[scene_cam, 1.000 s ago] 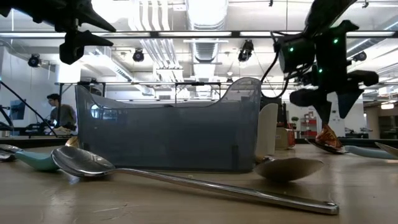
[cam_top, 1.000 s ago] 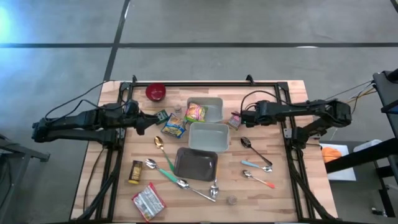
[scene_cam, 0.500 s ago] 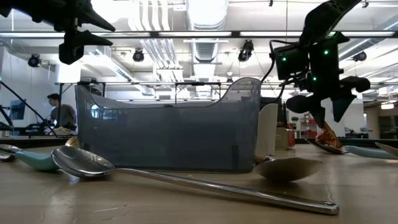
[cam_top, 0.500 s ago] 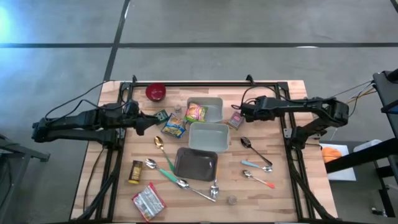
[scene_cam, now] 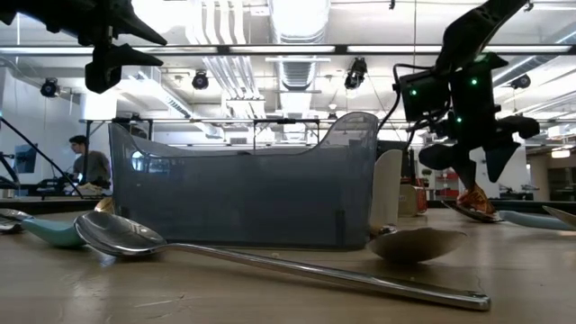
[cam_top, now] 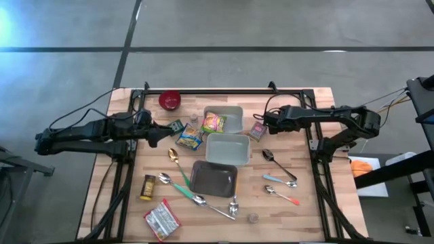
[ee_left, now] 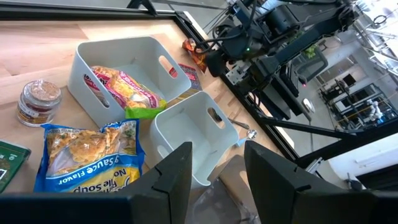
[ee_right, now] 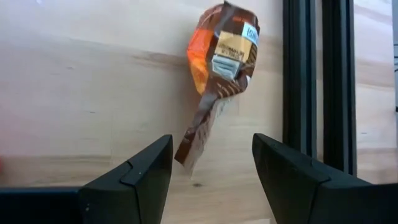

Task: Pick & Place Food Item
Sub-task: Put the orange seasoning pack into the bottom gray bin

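Shifting toward the frame's upper edge, right claw point(ee_right: 209, 174) hangs open over the orange snack packet point(ee_right: 221, 68) right of centre on the surface point(cam_top: 305, 210); nothing grasped, placing remains.

Only clear text: blue-and-yellow soup packet point(ee_left: 87, 154), lying on the bench point(ee_left: 37, 56) beside the white bins, reads "Noodle Soup" with "Sauce Flavor" above it, seen upright in the left wrist view. Pink-and-yellow packet point(ee_left: 124, 87) in the far white bin point(ee_left: 99, 53) has print, not legible. Orange-brown snack packet point(ee_right: 219, 68) on the bench near the black rail has a white label, lettering too small to read. Nothing readable in high or low views.
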